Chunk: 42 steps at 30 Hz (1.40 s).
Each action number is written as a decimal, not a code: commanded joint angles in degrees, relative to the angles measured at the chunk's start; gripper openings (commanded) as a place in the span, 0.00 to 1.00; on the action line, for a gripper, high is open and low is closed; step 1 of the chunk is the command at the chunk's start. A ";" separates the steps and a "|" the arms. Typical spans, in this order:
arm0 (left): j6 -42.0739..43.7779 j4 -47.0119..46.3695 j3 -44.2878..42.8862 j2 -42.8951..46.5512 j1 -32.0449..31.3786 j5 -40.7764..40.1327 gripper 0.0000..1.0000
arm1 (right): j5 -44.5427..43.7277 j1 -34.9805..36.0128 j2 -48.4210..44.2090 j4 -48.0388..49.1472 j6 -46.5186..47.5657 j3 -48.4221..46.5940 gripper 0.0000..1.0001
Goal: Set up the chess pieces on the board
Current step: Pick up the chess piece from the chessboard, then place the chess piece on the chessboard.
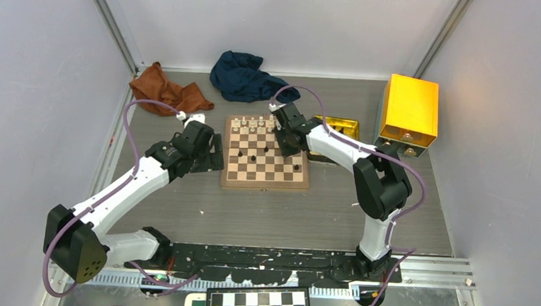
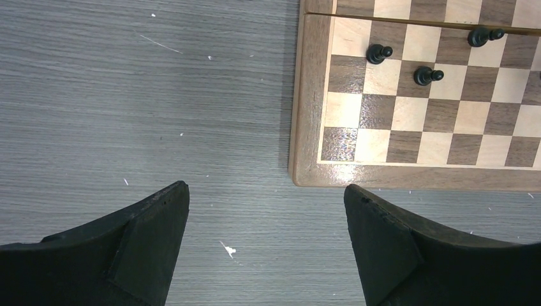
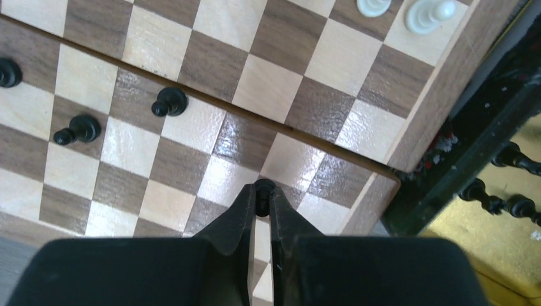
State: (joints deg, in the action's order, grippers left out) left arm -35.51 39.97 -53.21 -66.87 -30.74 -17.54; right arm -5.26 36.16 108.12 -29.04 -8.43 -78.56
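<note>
My right arm stretches out over the board point(image 1: 263, 184) from its right side, wrist tipped down. The right gripper point(image 3: 263, 194) is pinched narrow on a tiny black piece point(image 3: 263, 187). Only its round top shows between the fingertips, above a square near the board's right rim, and I cannot tell whether it touches that square. My left arm is folded at the elbow, with the left gripper point(image 2: 266, 191) hanging over bare table point(image 2: 127, 115) just off a left corner of the board, jaws spread wide around nothing. Four other black pieces point(image 3: 169, 102) stand scattered on the board, and white pieces point(image 1: 251, 125) line the far rows. The board sits mid-table. Its right rim lies just beside a gold tray point(image 1: 340, 125), so room is tight there; the table in front of the board is open.
</note>
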 commanded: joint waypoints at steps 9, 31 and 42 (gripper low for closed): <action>0.47 -2.56 -1.63 -1.22 0.16 0.04 0.91 | -1.69 1.44 -8.25 -1.63 -0.28 4.24 0.04; 0.70 -3.02 -1.58 -2.21 0.16 0.05 0.91 | -1.60 3.30 -8.09 -1.11 -2.34 6.29 0.04; 0.78 -3.32 -1.55 -2.56 0.16 0.40 0.91 | -1.97 3.55 -8.11 -0.90 -2.88 7.40 0.04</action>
State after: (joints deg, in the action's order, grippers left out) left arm -35.48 39.20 -53.21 -69.28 -30.74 -17.32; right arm -6.37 39.35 102.65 -30.92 -10.66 -71.55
